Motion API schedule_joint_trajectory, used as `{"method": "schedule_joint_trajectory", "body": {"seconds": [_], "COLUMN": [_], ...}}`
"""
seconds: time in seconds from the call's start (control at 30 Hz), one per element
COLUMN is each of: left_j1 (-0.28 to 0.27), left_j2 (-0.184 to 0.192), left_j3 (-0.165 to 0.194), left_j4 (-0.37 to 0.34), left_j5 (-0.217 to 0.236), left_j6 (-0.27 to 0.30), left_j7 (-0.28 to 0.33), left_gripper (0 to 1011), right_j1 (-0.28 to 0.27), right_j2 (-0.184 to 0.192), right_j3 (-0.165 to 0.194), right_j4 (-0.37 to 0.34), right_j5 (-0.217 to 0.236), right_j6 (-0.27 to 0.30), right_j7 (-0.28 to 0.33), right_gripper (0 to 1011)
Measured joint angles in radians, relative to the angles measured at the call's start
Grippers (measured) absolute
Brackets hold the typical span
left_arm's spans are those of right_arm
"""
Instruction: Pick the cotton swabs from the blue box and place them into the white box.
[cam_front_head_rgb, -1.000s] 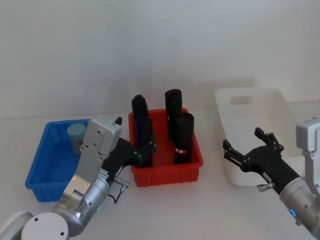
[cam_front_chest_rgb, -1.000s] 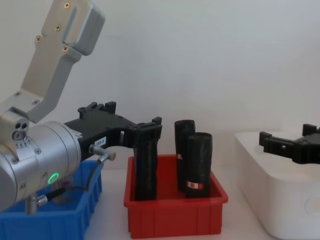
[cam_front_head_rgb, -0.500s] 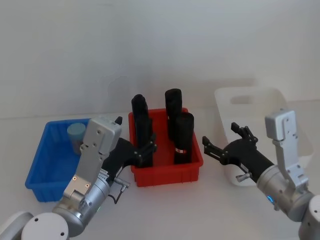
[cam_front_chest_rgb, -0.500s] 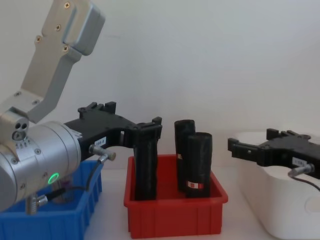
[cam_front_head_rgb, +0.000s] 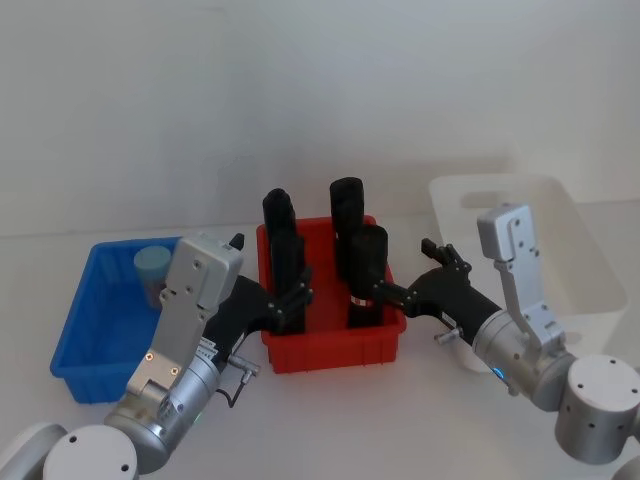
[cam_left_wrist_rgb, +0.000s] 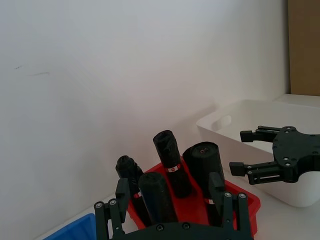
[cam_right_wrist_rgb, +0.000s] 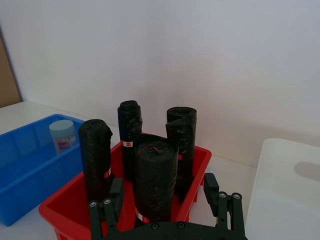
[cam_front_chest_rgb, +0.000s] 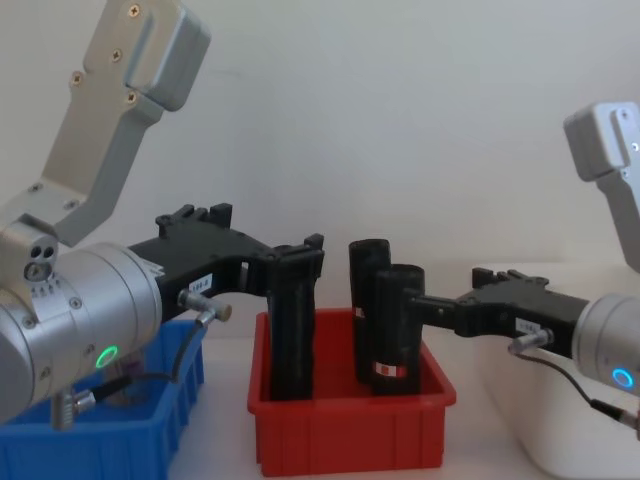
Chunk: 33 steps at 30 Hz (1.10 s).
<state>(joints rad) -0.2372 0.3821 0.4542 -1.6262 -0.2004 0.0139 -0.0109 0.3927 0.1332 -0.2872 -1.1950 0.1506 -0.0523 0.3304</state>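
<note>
From my station I see one jar of cotton swabs (cam_front_head_rgb: 152, 269) standing upright in the far part of the blue box (cam_front_head_rgb: 82, 340), its pale blue cap showing over the rim; in the head view my left arm's housing covers the box's near right corner, so I cannot say whether more jars sit there. In the right wrist view the same jar (cam_right_wrist_rgb: 62, 135) shows more clearly, though its contents are too small to make out. My left gripper (cam_front_head_rgb: 288, 298) reaches over the near left corner of the red bin (cam_front_head_rgb: 336, 350), jaws spread, just beside the near left black roll (cam_front_head_rgb: 286, 266); from the chest view I cannot tell whether a finger touches that roll or only passes in front of it. My right gripper (cam_front_head_rgb: 408, 288) reaches in from the right toward the bin's right wall, jaws spread and holding nothing, its tips just beside the near right roll (cam_front_head_rgb: 366, 274). The white box (cam_front_head_rgb: 580, 240) stands on the counter to the right of the red bin; my right arm hides much of its near left side, and the chest view cuts its right part off.
</note>
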Motion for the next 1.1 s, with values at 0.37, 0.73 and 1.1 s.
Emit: {"method": "schedule_joint_trajectory", "body": {"seconds": [0.37, 0.73, 1.1], "left_j1": [0.000, 0.000, 0.000], "left_j2": [0.000, 0.000, 0.000], "left_j3": [0.000, 0.000, 0.000], "left_j4": [0.000, 0.000, 0.000], "left_j5": [0.000, 0.000, 0.000], "left_j6": [0.000, 0.000, 0.000], "left_j7": [0.000, 0.000, 0.000], "left_gripper": [1004, 1004, 1004], "right_j1": [0.103, 0.204, 0.303], "right_j2": [-0.047, -0.087, -0.125], "right_j3": [-0.010, -0.015, -0.022], "right_j4": [0.173, 0.340, 0.511], "right_j5": [-0.009, -0.013, -0.013], "right_j6": [-0.039, -0.084, -0.138], "right_j7": [0.026, 0.058, 0.097], "right_gripper": [1001, 1001, 745]}}
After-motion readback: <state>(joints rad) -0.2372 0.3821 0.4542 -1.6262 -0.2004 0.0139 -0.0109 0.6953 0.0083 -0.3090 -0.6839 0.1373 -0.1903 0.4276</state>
